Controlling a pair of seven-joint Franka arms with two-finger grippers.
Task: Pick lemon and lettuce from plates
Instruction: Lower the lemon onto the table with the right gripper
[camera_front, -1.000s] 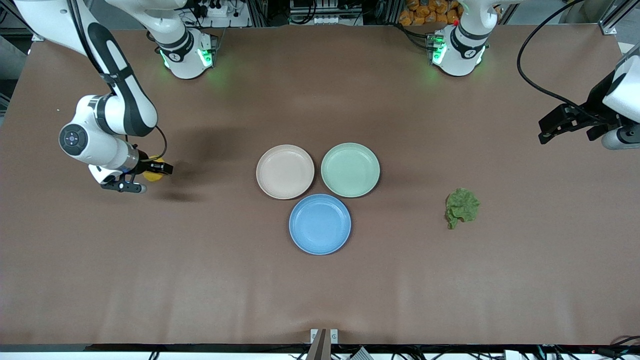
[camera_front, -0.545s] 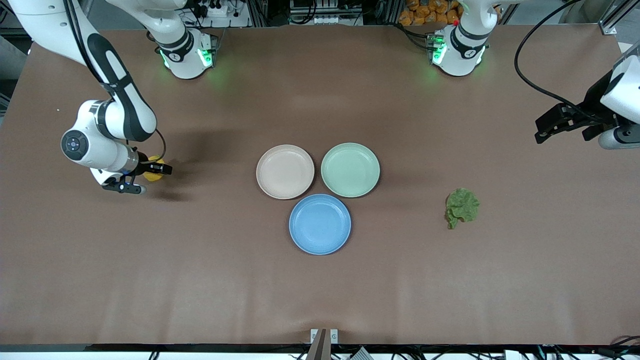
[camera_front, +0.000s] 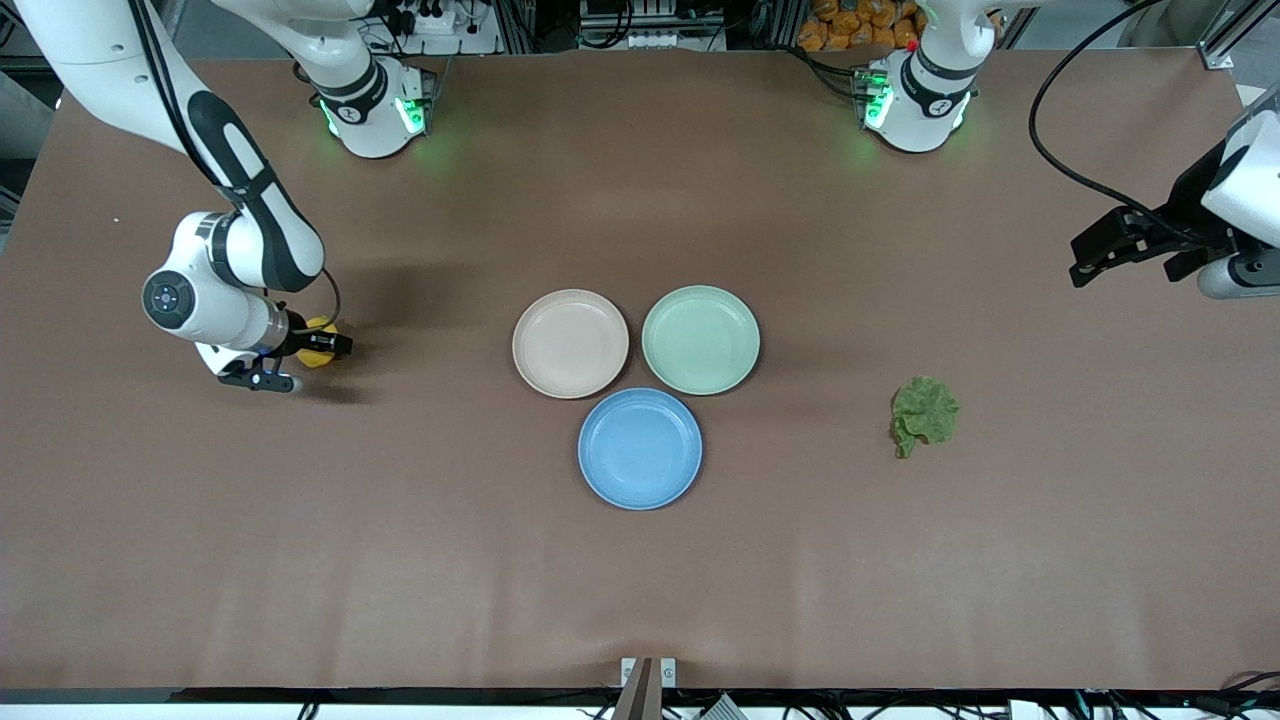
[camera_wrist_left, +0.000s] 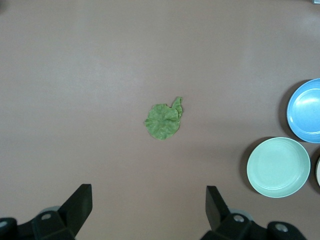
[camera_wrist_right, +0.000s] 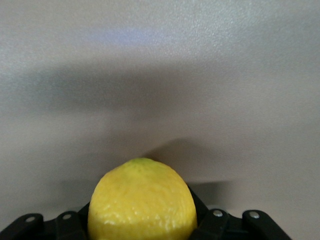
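My right gripper (camera_front: 323, 346) is shut on the yellow lemon (camera_front: 316, 359), low over the bare table toward the right arm's end, well apart from the plates. In the right wrist view the lemon (camera_wrist_right: 142, 200) fills the space between the black fingers. The ruffled green lettuce (camera_front: 925, 413) lies on the table toward the left arm's end, off the plates. My left gripper (camera_front: 1083, 262) hangs open and empty over the table edge there, and in its wrist view (camera_wrist_left: 147, 202) the lettuce (camera_wrist_left: 163, 120) lies ahead. The beige-pink plate (camera_front: 570, 343) and mint green plate (camera_front: 700, 339) stand empty at mid-table.
A blue plate (camera_front: 640, 449) stands empty just nearer the front camera than the other two, close to both. It shows again in the left wrist view (camera_wrist_left: 306, 110) beside the mint plate (camera_wrist_left: 278, 167). Both arm bases stand along the back edge.
My right arm has shifted a little toward the plates and nearer the front camera with the lemon still gripped. The left gripper has hardly moved.
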